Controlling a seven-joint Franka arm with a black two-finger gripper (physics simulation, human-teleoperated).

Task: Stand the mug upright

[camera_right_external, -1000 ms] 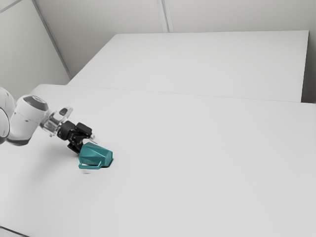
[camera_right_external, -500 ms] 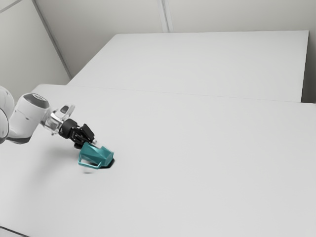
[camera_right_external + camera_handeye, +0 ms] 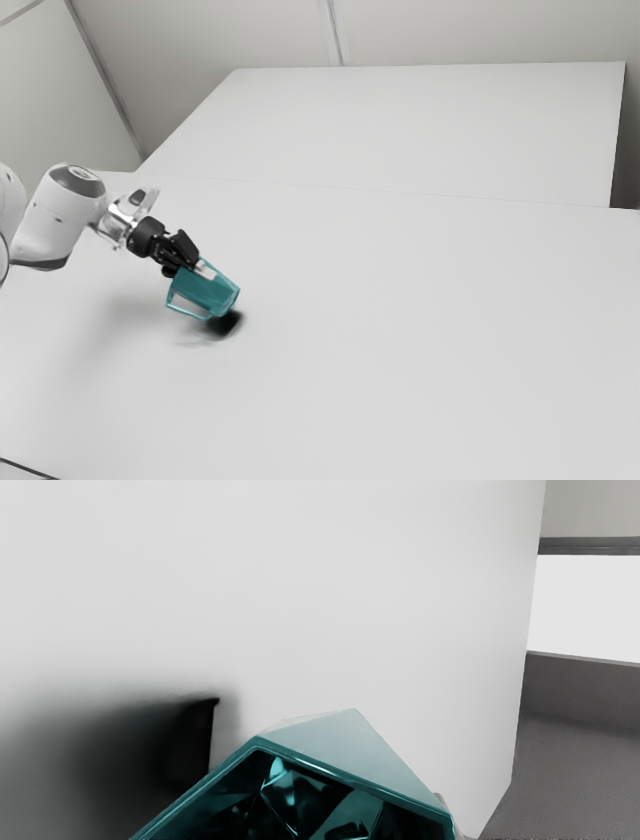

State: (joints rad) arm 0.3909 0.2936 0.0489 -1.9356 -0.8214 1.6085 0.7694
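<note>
Mug (image 3: 207,292): held above table (image 3: 400,350), tilted; in exterior view, mouth towards ten o'clock, base towards four
Gripper (image 3: 199,268): closed on mug near rim
Risk: mug may be pivoted by off-centre grip, or toppled if released tilted

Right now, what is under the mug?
A dark shadow on the white table shows beneath the tilted mug. The mug covers part of the table, so anything there is hidden.

Teal faceted mug (image 3: 209,290), tilted, raised above the table (image 3: 400,330)
</note>
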